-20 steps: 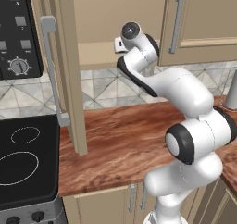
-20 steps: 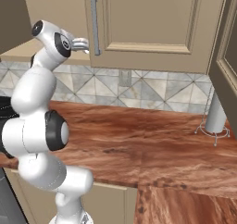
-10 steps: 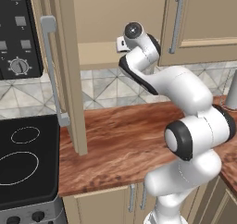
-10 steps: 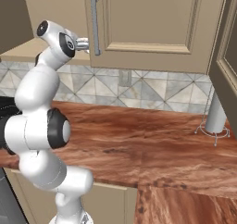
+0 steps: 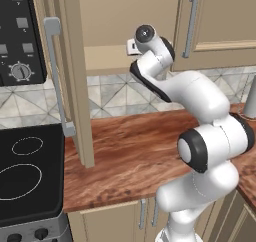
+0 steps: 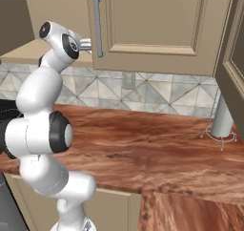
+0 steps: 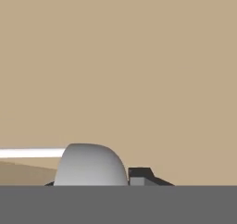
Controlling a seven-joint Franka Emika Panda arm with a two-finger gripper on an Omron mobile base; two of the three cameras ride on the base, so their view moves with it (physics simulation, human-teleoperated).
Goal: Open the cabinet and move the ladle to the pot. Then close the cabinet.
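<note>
Where the left base view begins, you see a black cooktop [image 5: 25,171] at the far left, with a dark control panel [image 5: 20,36] above it. Just to its right, the cabinet [image 5: 75,76] has its left door swung out toward you, edge-on, with the long silver bar handle [image 5: 56,76] facing the cooktop. Behind that door the cabinet's interior stands open, showing a tan shelf [image 5: 107,56]. Your arm reaches up from the lower right into that opening, and the tool [image 5: 132,46] sits at shelf height, just inside. The right door [image 5: 215,26] is closed beside it.

In the hand view you get the ladle [image 7: 90,165] right at the tool's tip: a rounded grey bowl low in the frame, with its pale thin handle [image 7: 32,152] running off to the left across the tan shelf. One dark fingertip [image 7: 143,176] shows just right of the bowl; you cannot tell whether the tool is pinching the ladle or spread around it.

Farther right, in the right base view, the wooden counter [image 6: 143,149] carries a grey cylinder [image 6: 223,120] near the corner.
</note>
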